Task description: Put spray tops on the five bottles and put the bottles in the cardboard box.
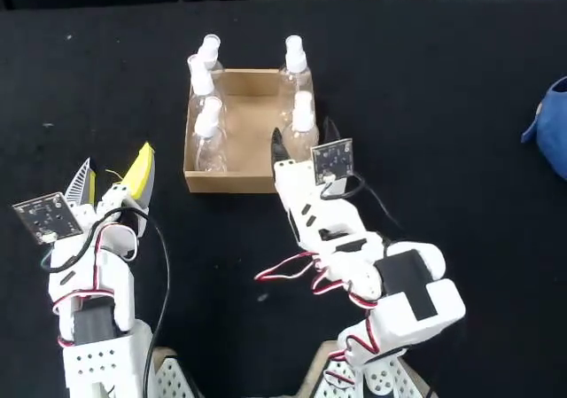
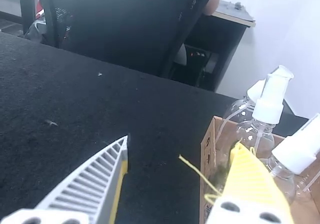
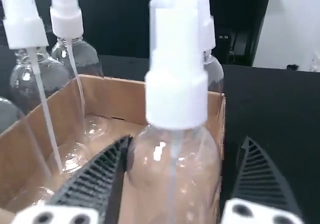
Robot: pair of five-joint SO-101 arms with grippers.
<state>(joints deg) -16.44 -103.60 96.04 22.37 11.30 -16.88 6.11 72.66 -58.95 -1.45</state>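
Straddling the last bottle (image 3: 175, 184) — right fingers (image 3: 95, 179) open, one on each side, no squeeze visible. The bottle stands upright, long axis vertical, by the 3 o'clock wall of the cardboard box (image 1: 226, 183). It's clear round plastic with a white spray top (image 3: 175, 84). Left fingers (image 1: 140, 172) are open at the box's 8 o'clock — farther off.

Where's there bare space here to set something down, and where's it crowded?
Free: the table between the cardboard box and the blue object, and left of the box. Crowded: the box's near-right corner, where the right gripper straddles a bottle.
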